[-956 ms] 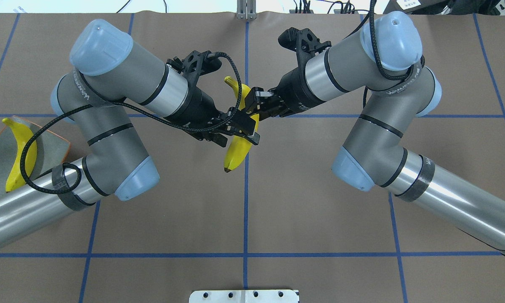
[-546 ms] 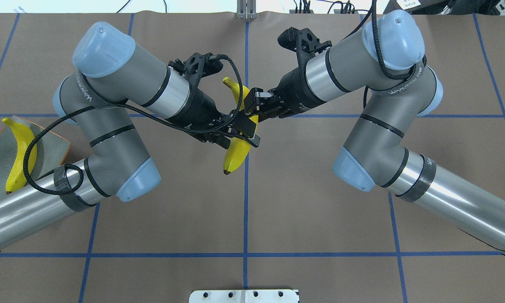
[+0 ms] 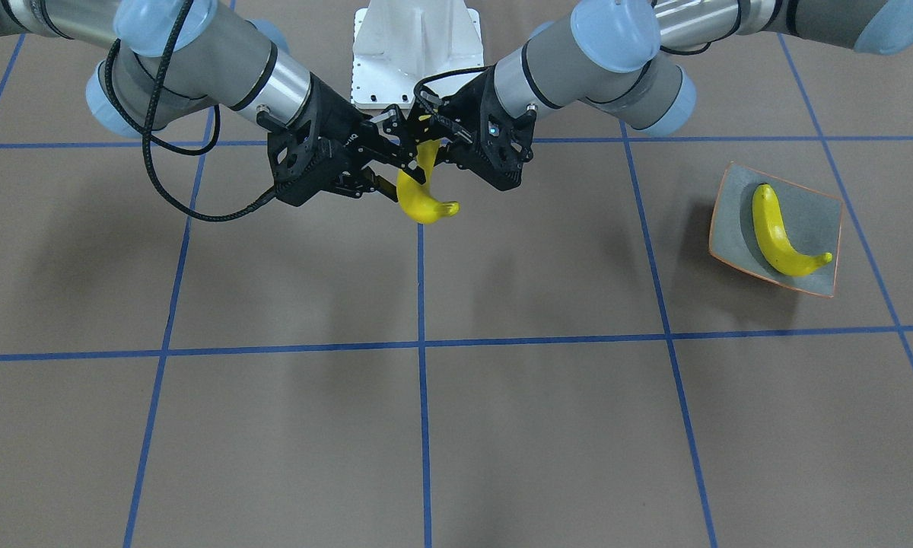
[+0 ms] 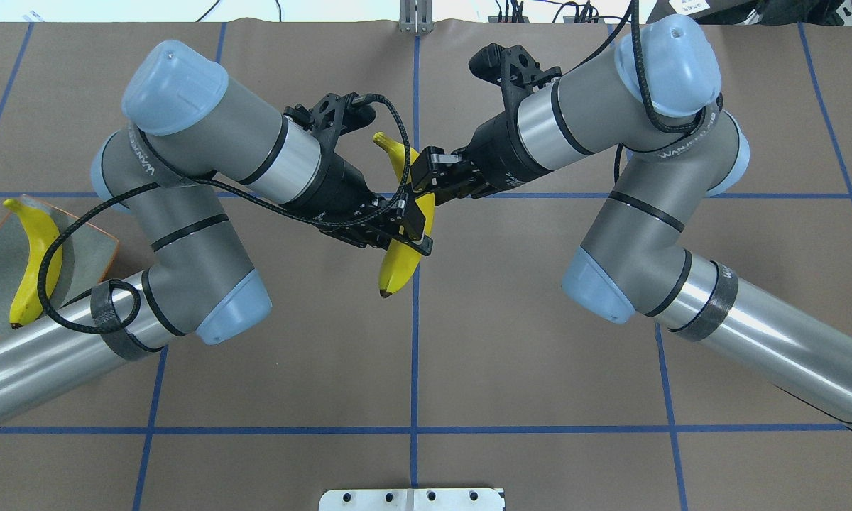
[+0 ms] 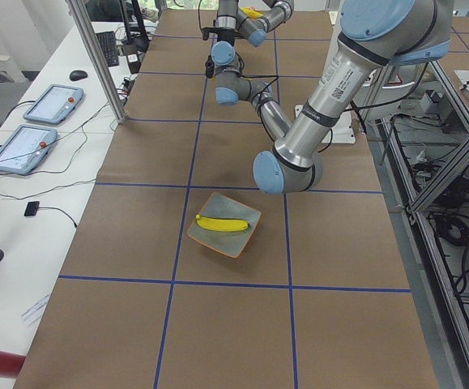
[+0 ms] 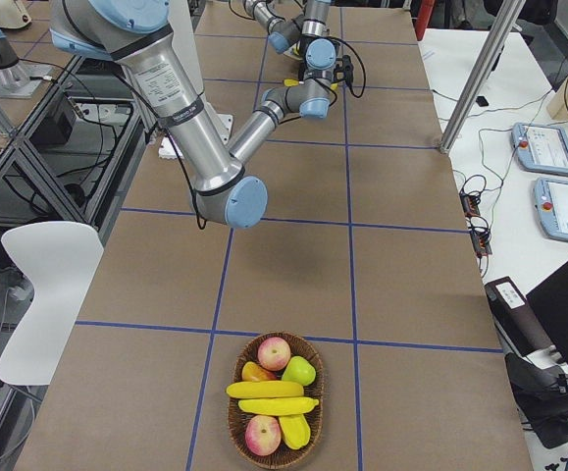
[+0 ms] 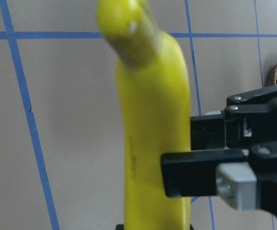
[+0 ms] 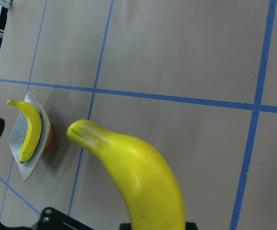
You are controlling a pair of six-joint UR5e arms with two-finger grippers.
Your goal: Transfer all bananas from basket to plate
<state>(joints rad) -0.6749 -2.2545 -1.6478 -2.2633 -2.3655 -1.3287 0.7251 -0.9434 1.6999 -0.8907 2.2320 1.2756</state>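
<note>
a banana (image 4: 400,259) hangs in the air over the middle of the table (image 4: 539,341), above the blue centre line, between the two arms. it lies lengthways, with its stem end on the far side and its dark tip on the near side, towards the robot's base.

the right hand (image 4: 424,176) comes in from the right and grips the far half of this banana. the left wrist view shows one black finger across the front of the fruit and the other behind it. the left hand (image 4: 406,226) comes in from the left and straddles the banana's middle, just nearer the base than the right hand. its fingers lie against the yellow skin, but i cannot tell whether they are clamped on it or only set around it.

the plate (image 3: 814,217) sits on the table well to the left of the hands, beside the left arm. one more banana, the plate banana (image 3: 777,232), lies across its grey inside.

the basket (image 6: 232,420) stands at the table's right end, far from both hands. two basket bananas (image 6: 264,390) lie side by side across its middle. a red apple (image 6: 275,351) and a green fruit (image 6: 300,370) sit behind them.
</note>
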